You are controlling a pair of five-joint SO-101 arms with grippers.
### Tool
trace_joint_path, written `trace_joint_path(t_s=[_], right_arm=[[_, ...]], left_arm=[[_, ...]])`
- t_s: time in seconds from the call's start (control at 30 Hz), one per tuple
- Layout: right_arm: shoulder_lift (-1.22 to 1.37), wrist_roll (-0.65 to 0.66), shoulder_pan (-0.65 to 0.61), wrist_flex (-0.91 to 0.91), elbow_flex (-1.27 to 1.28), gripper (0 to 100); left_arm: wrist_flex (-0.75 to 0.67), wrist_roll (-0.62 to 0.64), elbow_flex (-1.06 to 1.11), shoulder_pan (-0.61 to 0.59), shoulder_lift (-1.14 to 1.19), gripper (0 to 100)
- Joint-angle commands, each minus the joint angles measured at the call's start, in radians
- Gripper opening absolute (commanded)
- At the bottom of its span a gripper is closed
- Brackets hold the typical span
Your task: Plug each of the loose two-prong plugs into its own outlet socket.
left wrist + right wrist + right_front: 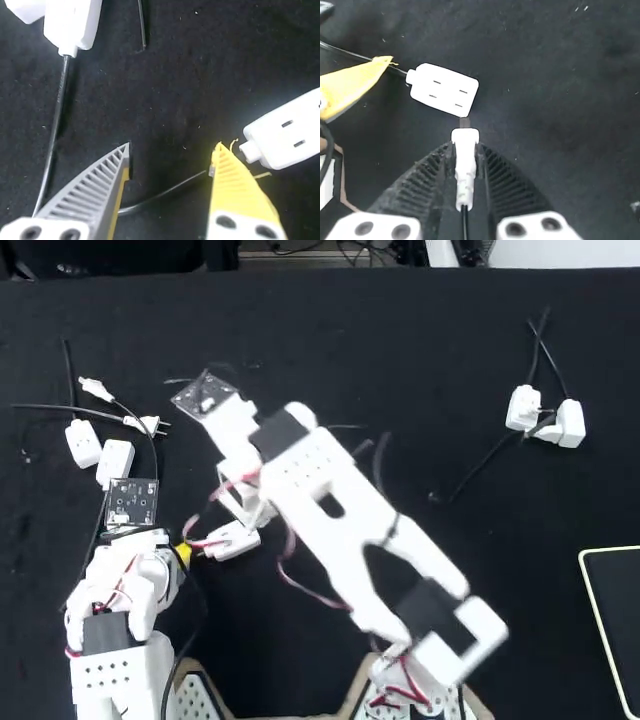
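Right pincer (465, 146): clamped on the white plug (465, 167). Left pincer (172, 156): jaws apart and empty, yellow finger just beside the cord end of the socket block (445, 93). The block lies just ahead of my right pincer, long axis crosswise to it and slots facing up. The plug runs lengthwise between the fingers with its prongs nearly at the block's edge, so I judge it must tip over the slots.

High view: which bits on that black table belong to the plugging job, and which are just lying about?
Job: plug held by the right end effector; outlet socket facing it; two loose plugs; two white blocks beside them, likely sockets.
Lying about: pale-rimmed dark board at the table's edge.
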Motion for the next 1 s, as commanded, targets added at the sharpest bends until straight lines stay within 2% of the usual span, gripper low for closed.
trace_joint_path(t_s=[0.0, 0.33, 0.87, 0.97], right_arm=[[0.110, -0.044, 0.017, 0.069, -0.170, 1.0], [0.291, -0.095, 0.018, 0.083, -0.291, 1.0], [0.317, -0.167, 0.012, 0.066, -0.289, 1.0], [0.317, -0.187, 0.012, 0.049, -0.285, 1.0]], left_arm=[[0.011, -0.009, -0.010, -0.007, -0.006, 26], [0.012, -0.014, -0.010, -0.013, -0.006, 26], [0.014, -0.012, -0.018, -0.018, -0.006, 26], [0.014, 0.018, -0.054, -0.111, -0.006, 26]])
